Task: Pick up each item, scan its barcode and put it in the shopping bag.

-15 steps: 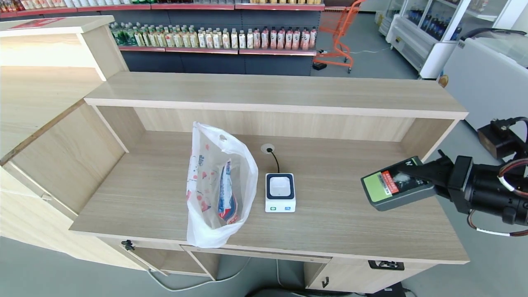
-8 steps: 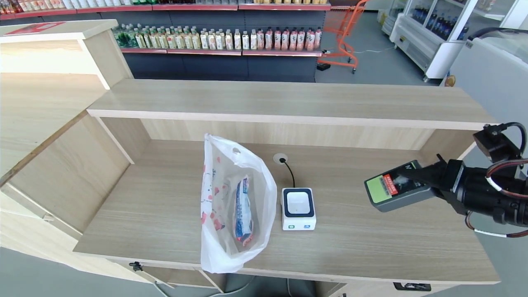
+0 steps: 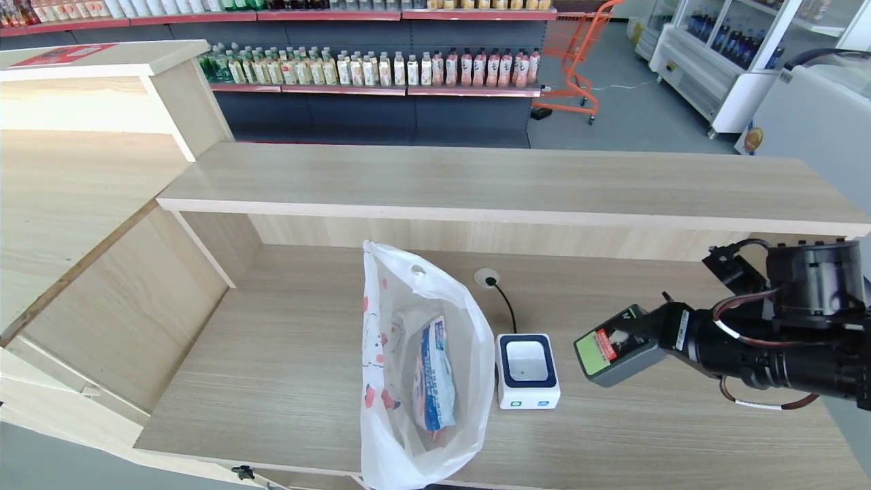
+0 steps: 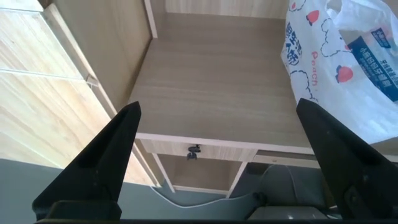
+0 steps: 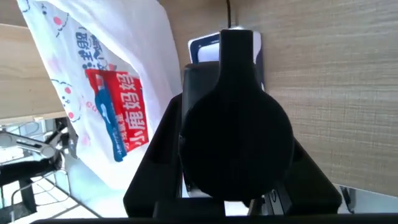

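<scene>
Overhead, green box (image 3: 616, 347) near scanner (image 3: 527, 371)

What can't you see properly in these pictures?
- Box barcode: not findable in head view; right gripper blocks the box in right wrist view.
- Scanner: mostly behind that gripper there.
- Shopping bag bottom: cut off by head view's lower edge.

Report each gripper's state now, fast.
Left gripper: open, holding nothing.
Right gripper: closed on the green box.
</scene>
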